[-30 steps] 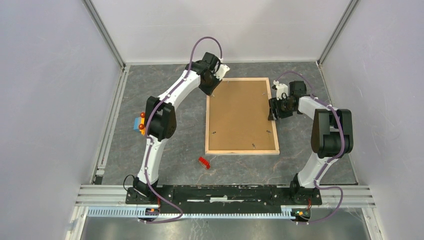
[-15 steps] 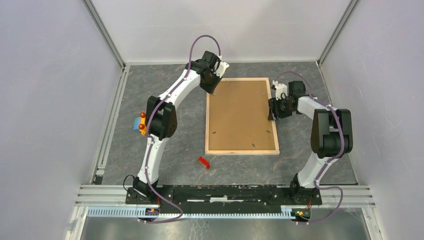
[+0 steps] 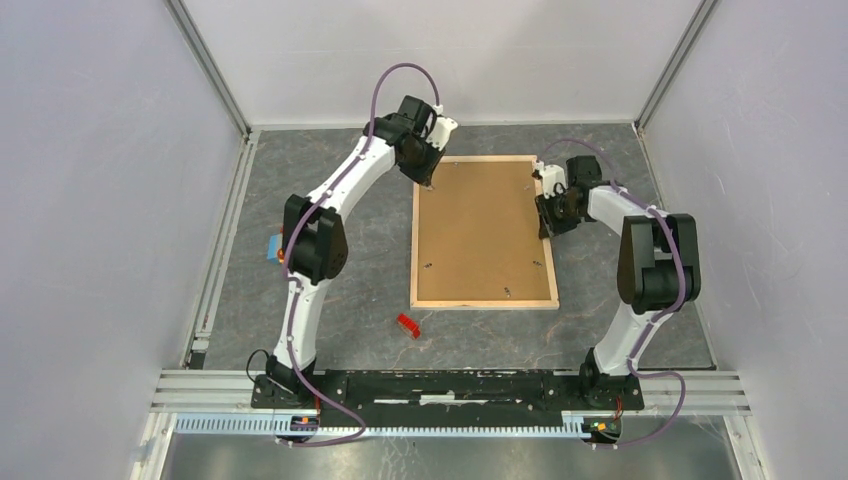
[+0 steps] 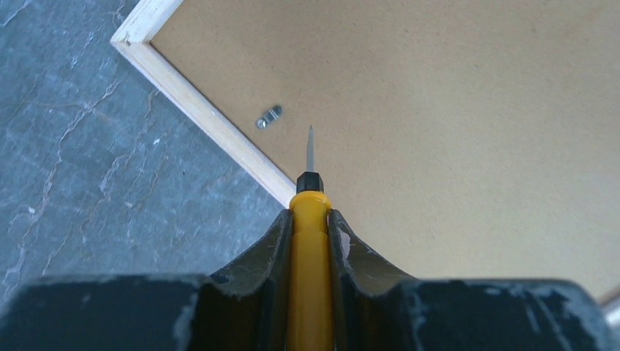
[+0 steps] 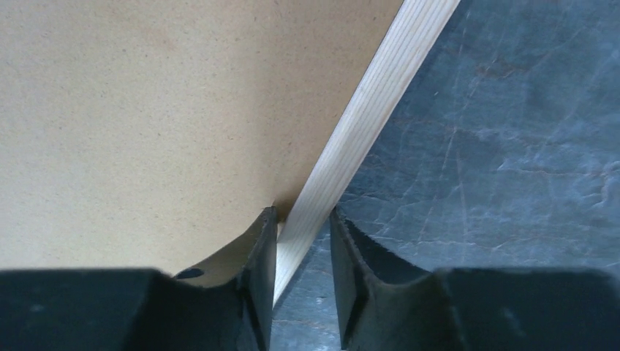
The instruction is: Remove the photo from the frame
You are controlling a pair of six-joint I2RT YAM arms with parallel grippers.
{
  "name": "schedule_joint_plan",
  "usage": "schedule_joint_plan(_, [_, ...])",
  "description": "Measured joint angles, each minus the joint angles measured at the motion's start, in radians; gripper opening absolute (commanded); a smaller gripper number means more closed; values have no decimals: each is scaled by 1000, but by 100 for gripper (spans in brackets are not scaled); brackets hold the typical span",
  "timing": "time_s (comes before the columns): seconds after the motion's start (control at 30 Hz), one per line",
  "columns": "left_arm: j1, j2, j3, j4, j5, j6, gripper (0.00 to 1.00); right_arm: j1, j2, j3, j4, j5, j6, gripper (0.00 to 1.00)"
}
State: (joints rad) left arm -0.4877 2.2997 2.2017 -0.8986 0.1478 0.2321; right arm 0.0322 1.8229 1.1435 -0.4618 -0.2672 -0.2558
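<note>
Evidently the left tool (image 4: pixel 310 216) pinches a yellow screwdriver (image 4: pixel 309 252) near a clip (image 4: pixel 269 117), the right tool (image 5: pixel 303 219) straddles the face-down frame (image 5: pixel 373 95), its grip uncertain, and, with the photo unseen, presumably beneath the backing board (image 4: pixel 453 110), we judge a slipping tip could gouge it.

Bench (image 3: pixel 330 170): dark grey top, stone-look w/ pale veins, matte. Plain pale-grey panels on 3 sides: left wall (image 3: pixel 90 200), back wall (image 3: pixel 440 50), right wall (image 3: pixel 780 150). Alu posts (image 3: pixel 205 65) slant up at both back corners. Alu track (image 3: pixel 215 260) runs along bench's left edge. Near edge: horiz. alu rails (image 3: pixel 200 385), w/ slotted strip (image 3: pixel 450 425) just below. Light even & diffuse, shadows faint, no glare.
</note>
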Motion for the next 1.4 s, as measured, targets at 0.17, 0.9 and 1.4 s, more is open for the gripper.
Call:
schedule_joint_plan(0.17, [20, -111, -70, -13, 23, 0, 2, -17, 24, 50, -50, 11, -98, 8])
schedule_joint_plan(0.9, [91, -283, -338, -24, 92, 1, 2, 81, 259, 404, -130, 55, -861, 11])
schedule_joint_plan(1.4, [91, -433, -504, -100, 110, 162, 2, 168, 273, 529, -80, 10, -636, 92])
